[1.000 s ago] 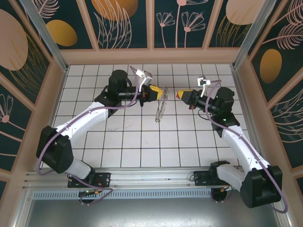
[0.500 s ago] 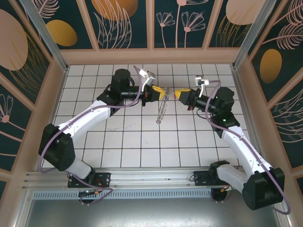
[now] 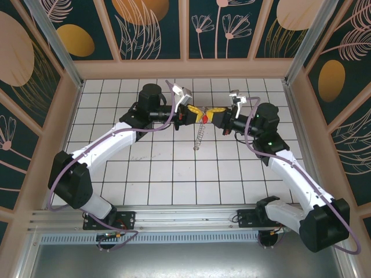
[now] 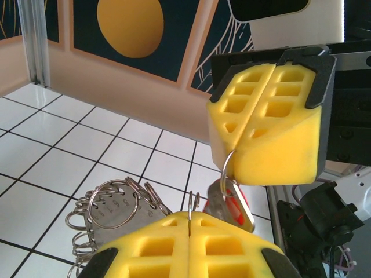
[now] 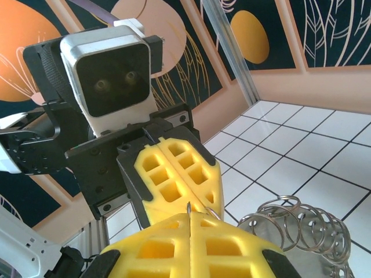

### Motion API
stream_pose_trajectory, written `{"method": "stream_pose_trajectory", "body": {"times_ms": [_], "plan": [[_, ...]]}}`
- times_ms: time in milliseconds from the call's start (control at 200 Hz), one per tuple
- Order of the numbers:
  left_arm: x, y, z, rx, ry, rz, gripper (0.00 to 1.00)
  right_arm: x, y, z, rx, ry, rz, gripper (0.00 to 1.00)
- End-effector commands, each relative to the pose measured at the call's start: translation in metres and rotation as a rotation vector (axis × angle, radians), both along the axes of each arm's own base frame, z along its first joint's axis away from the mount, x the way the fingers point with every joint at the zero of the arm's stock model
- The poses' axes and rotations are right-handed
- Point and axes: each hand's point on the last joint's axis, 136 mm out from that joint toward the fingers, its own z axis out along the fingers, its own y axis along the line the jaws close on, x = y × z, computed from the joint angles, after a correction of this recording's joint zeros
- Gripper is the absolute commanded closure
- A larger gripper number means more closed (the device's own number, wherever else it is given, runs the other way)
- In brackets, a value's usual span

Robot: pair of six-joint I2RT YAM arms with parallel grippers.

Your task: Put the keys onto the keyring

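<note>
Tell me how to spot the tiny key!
Above the white tiled table, find where the yellow-padded left gripper and right gripper meet tip to tip. Below the right gripper dangles a tiny key with a red-brown head. It is the only red piece; the bunch of silvery rings beside it is plain metal.

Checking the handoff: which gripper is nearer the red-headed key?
Right. The key hangs from the shut right gripper; the left gripper, just beside, pinches the keyring.

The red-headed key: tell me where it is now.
In the left wrist view the key hangs just right of centre, from the shut right fingers and just above the left fingers.
</note>
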Motion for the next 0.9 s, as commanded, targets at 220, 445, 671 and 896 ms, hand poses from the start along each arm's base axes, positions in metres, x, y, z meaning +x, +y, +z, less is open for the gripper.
{"method": "stream_pose_trajectory", "body": {"times_ms": [220, 445, 671, 896], "plan": [[-0.004, -0.005, 0.018, -0.026, -0.053, -0.028, 1.00, 0.002, 0.006, 0.010, -0.007, -0.042, 0.005, 1.00], [-0.005, -0.005, 0.018, -0.026, -0.053, -0.030, 1.00, 0.007, 0.007, 0.007, -0.020, -0.035, -0.017, 1.00], [-0.007, -0.005, 0.020, -0.029, -0.057, -0.035, 1.00, 0.018, 0.003, -0.005, -0.057, -0.008, -0.079, 1.00], [-0.008, -0.003, 0.024, -0.036, -0.068, -0.030, 1.00, 0.028, -0.003, -0.021, -0.101, 0.020, -0.143, 1.00]]}}
